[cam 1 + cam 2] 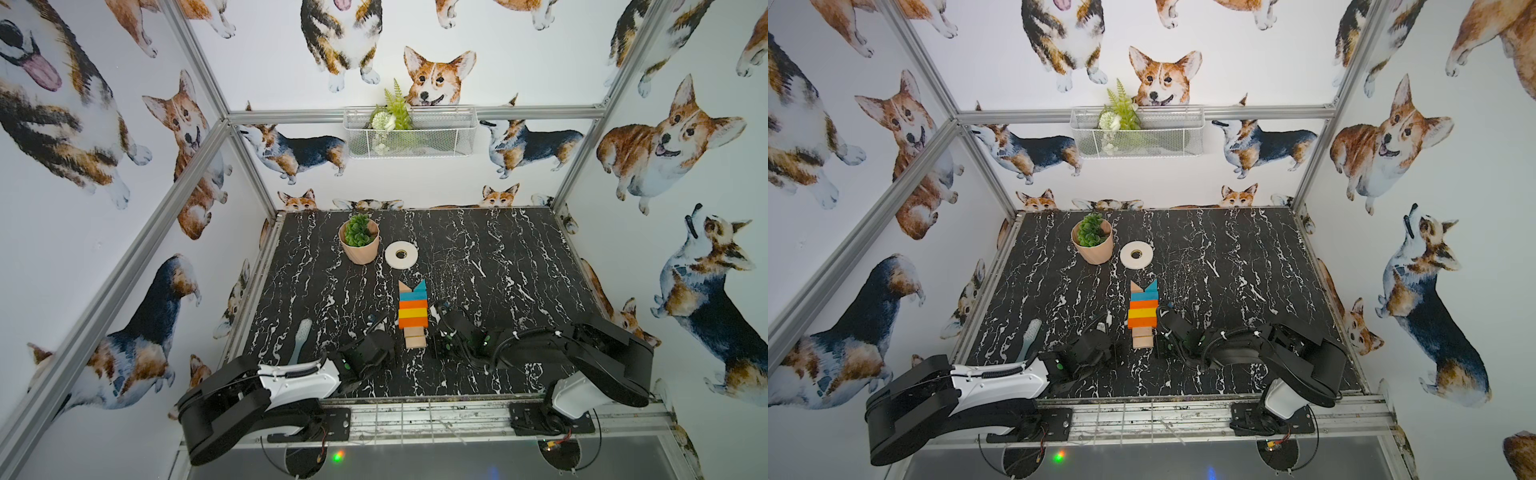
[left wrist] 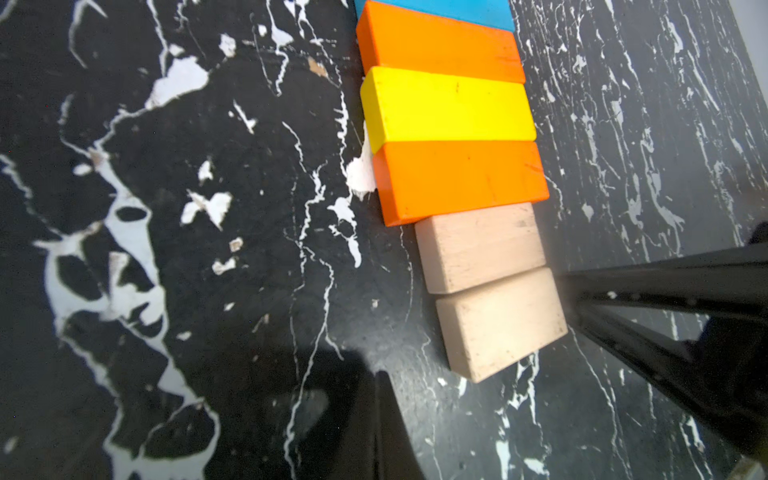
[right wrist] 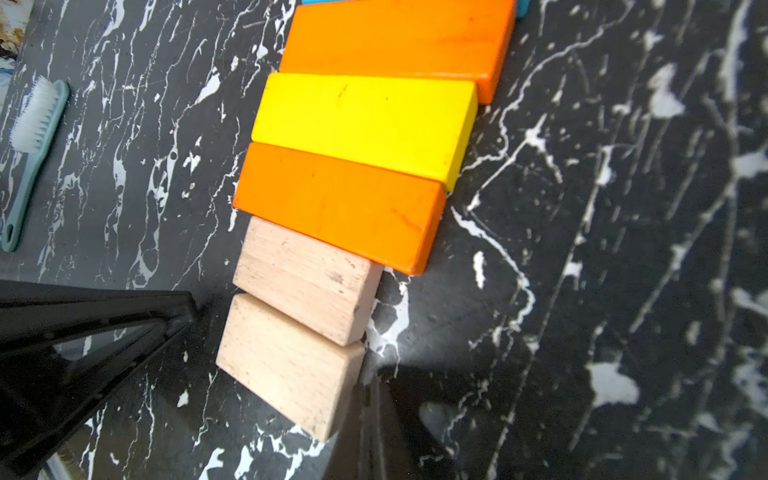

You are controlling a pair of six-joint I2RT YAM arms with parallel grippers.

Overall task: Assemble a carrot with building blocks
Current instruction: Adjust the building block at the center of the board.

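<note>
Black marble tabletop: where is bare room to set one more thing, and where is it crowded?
Free: on the black marble tabletop, the stretch between the flat block carrot, the white tape roll and the right wall; also between the tan plant pot and the teal brush. Crowded: the carrot's plain-wood end, flanked by left gripper and right gripper.

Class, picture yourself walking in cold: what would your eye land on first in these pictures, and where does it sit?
The bright striped carrot lying flat in the middle of the black marble table, teal at its far end and bare wood at its near end. Next, the corgi wallpaper on the walls, and the shut left tool and right tool flanking the wood end.
</note>
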